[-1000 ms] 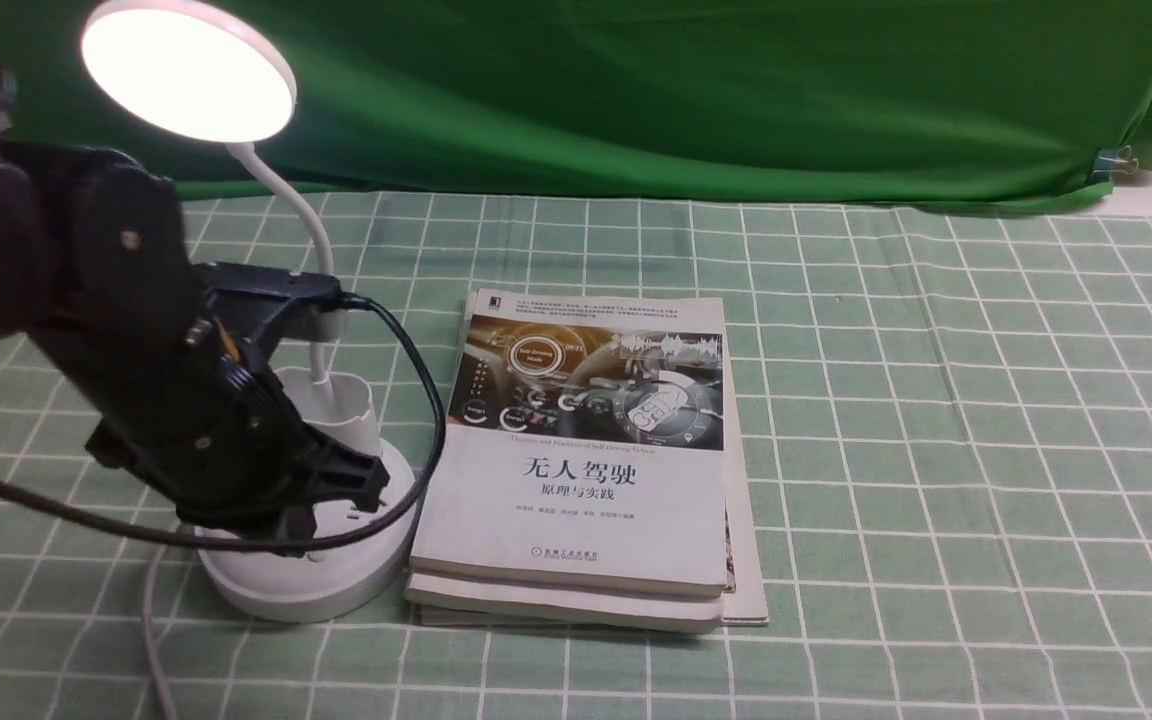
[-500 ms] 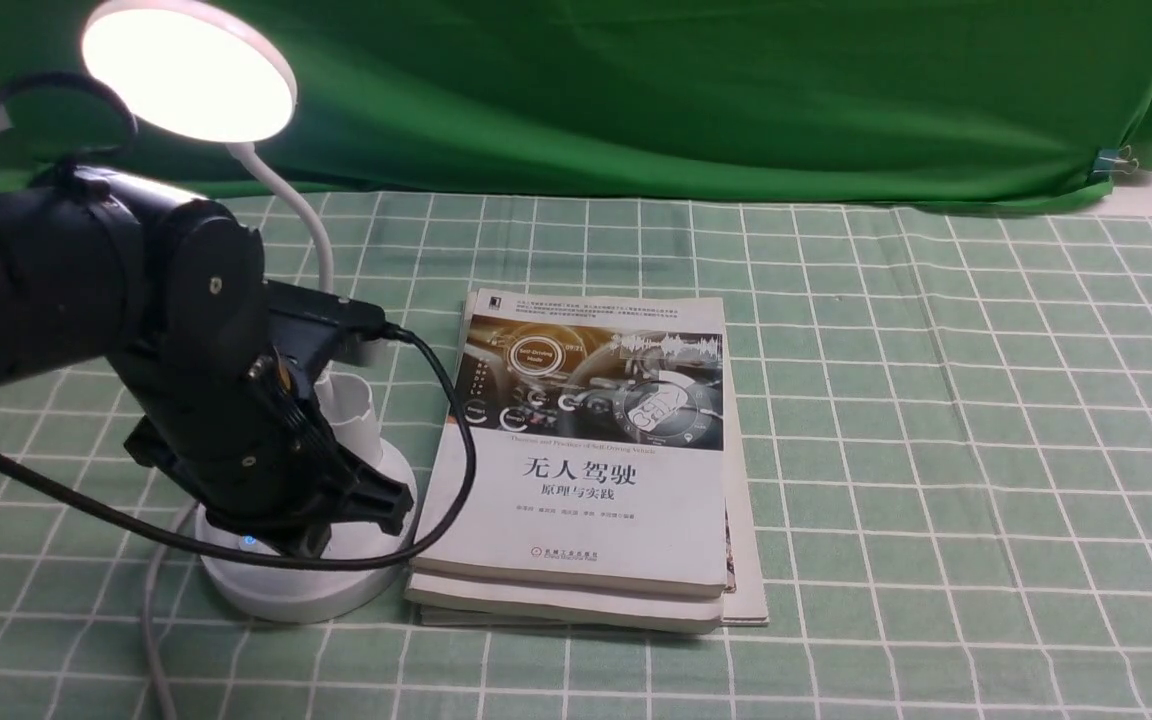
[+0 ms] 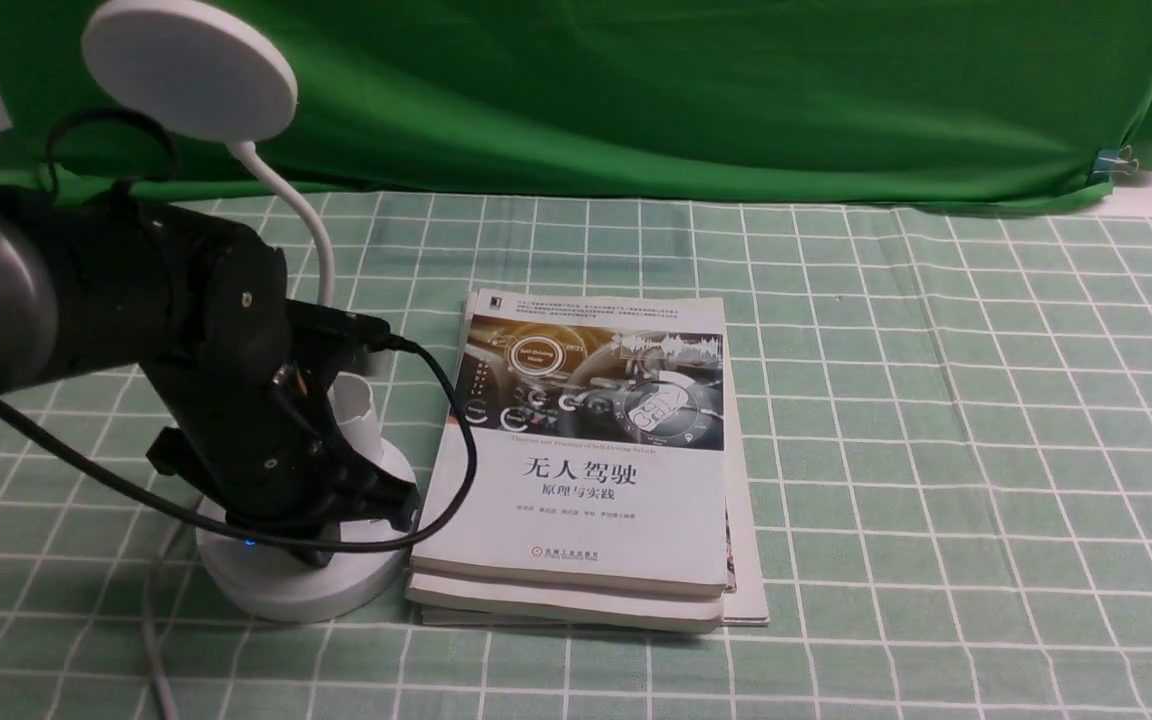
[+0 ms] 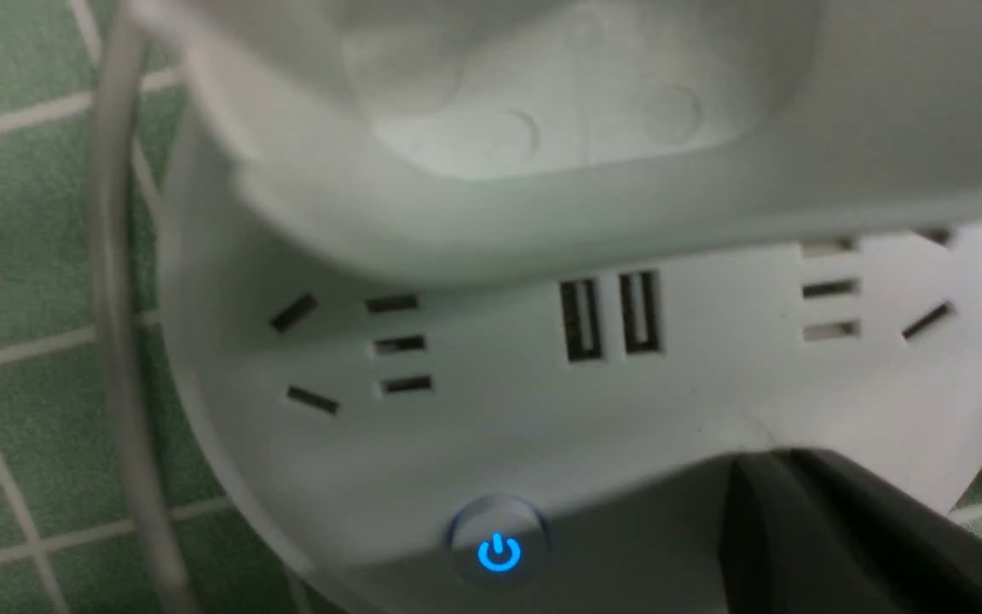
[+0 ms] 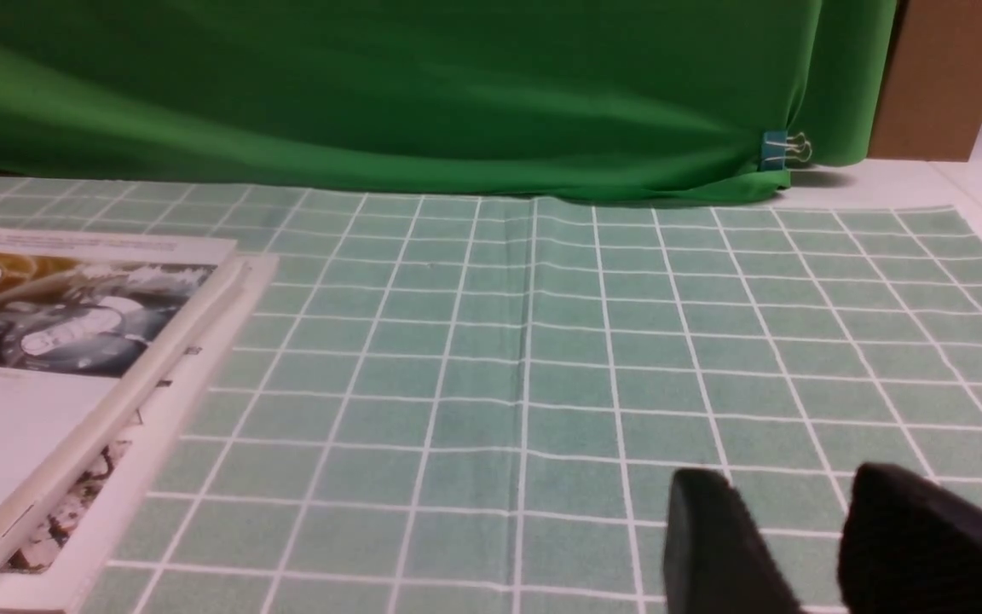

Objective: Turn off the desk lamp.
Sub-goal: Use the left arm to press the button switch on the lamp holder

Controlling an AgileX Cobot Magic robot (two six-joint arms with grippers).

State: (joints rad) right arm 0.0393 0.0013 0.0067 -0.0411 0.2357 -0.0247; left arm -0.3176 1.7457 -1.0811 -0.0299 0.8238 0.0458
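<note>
Two grippers: your left gripper (image 3: 356,528) is down on the desk lamp (image 3: 281,590); your right gripper (image 5: 798,554) sits low over bare cloth, well apart from the lamp.
Left gripper state: only one matte black finger (image 4: 840,529) shows in its wrist view, but the jaws are together, with nothing between them.
Right gripper state: two blunt black fingers stand apart with nothing between them.
Materials: smooth white plastic for the lamp, a hard black casing on the left arm, soft green-and-white checked tablecloth (image 3: 936,450), and glossy paper covers on the books.
Lamp head: a flat round disc head (image 3: 188,68), plain white with no glow, high above and behind your left arm.
Lamp neck: a thin neck (image 3: 309,228) curves down from the disc and passes behind the arm.
Lamp holder: a cup-shaped holder (image 4: 542,128) stands just beyond the fingertip.
Lamp base: the round base (image 4: 499,443) lies directly under the left gripper and carries slotted sockets and two USB ports (image 4: 610,315).
Button: a round button (image 4: 499,550) with a blue-lit power symbol sits just beside the black finger.
Books: a stack of books (image 3: 586,470) lies flat, touching or nearly touching the base on the gripper's right.
Cables: a black cable (image 3: 456,440) loops from the arm over the near edge of the books, and a grey cord (image 4: 116,341) runs along the base's left side.
Background: a draped green backdrop (image 3: 686,90) hangs beyond both grippers, with a binder clip (image 5: 776,149) at its corner.
</note>
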